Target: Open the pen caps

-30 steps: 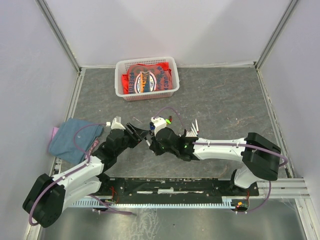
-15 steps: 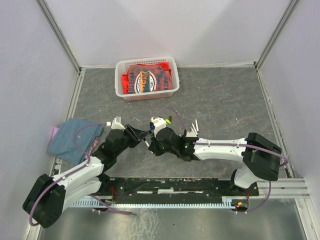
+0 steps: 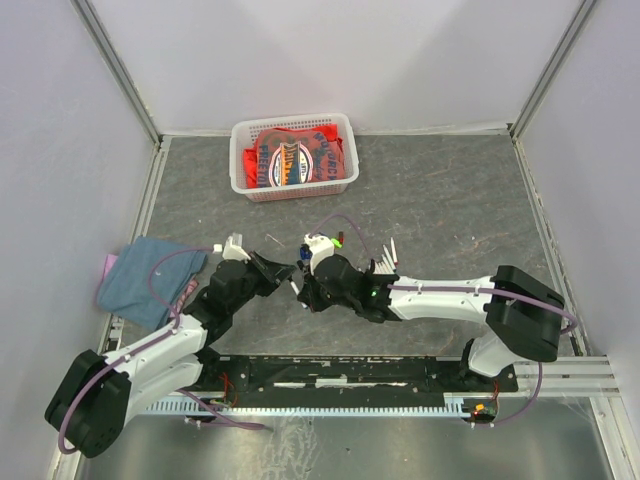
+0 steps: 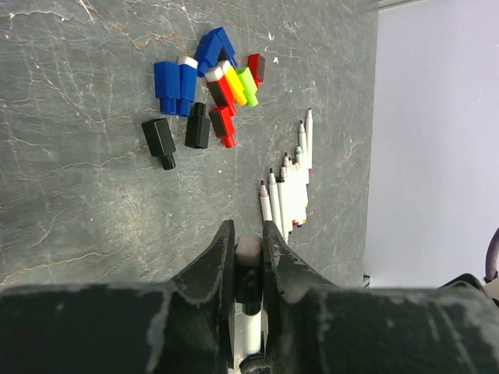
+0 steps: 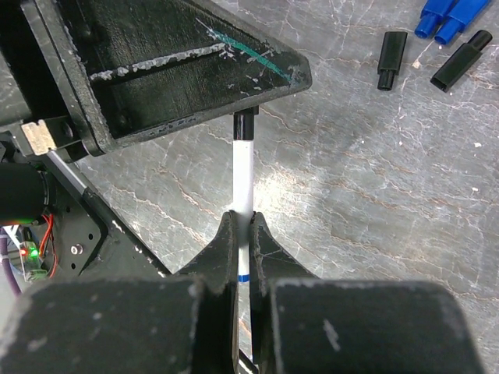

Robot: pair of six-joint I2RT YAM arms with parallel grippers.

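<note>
Uncapping one pen (image 5: 244, 175), held above the desk (image 4: 70, 202) between both arms. Pinching the white barrel with the right gripper (image 5: 243, 226), closed down to the barrel's width. Clamping the black cap (image 5: 245, 125) at the far end with the left gripper (image 4: 248, 234), closed almost fully around it. Judging by the grip on both ends: ready for the pull. Calls next for drawing the two grippers straight apart along the barrel, without bending, until free of the cap. Then, probably, dropping it among the loose caps (image 4: 207, 86) heaped on the desk well ahead of the left gripper, near the row of uncapped pens (image 4: 287, 191).
</note>
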